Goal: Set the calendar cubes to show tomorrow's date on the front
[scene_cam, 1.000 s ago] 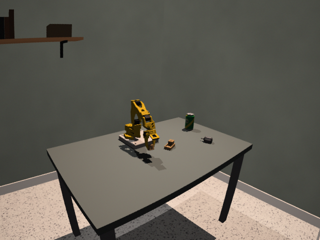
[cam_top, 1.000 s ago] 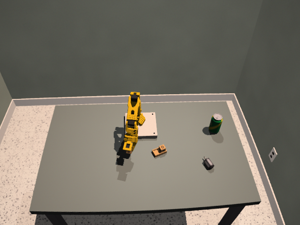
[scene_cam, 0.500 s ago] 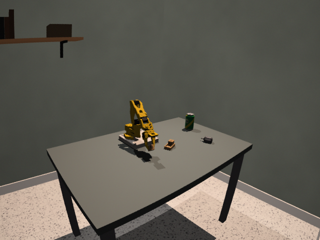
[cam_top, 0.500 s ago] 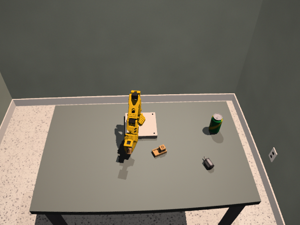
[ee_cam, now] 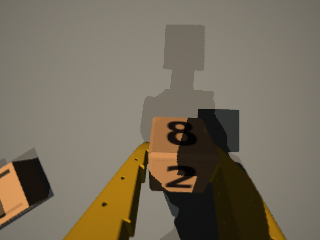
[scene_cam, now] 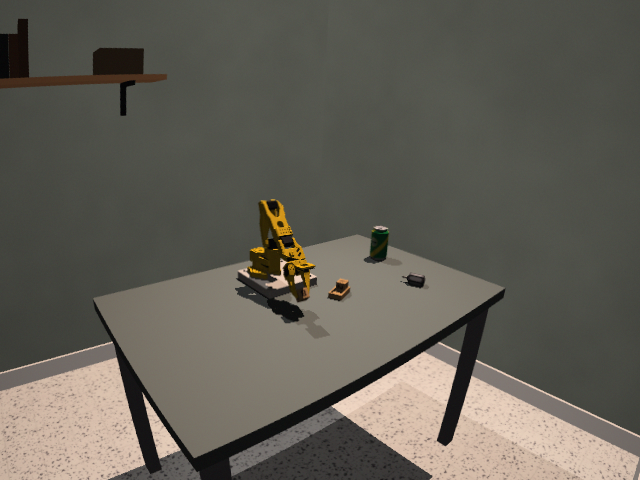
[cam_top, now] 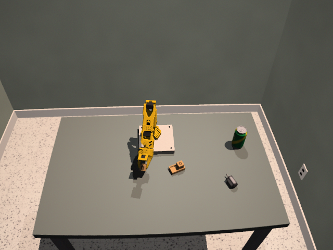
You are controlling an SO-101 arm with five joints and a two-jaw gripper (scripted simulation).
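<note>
My gripper (cam_top: 142, 167) is shut on a wooden digit cube (ee_cam: 181, 154) and holds it above the table, left of the tray. In the wrist view the cube shows an 8 on its far face and a 2 on the near face. The wooden calendar tray (cam_top: 176, 167) lies on the table to the right of the gripper, with one cube (cam_top: 179, 163) sitting in its right slot and showing a 0 on top. The tray's left slot is empty. The tray's corner also shows at the left edge of the wrist view (ee_cam: 20, 186). The held cube also shows in the exterior view (scene_cam: 305, 294).
A green can (cam_top: 239, 137) stands at the far right of the table. A small dark charger-like object (cam_top: 231, 182) lies at the right, nearer the front. The arm's white base plate (cam_top: 159, 139) sits behind the tray.
</note>
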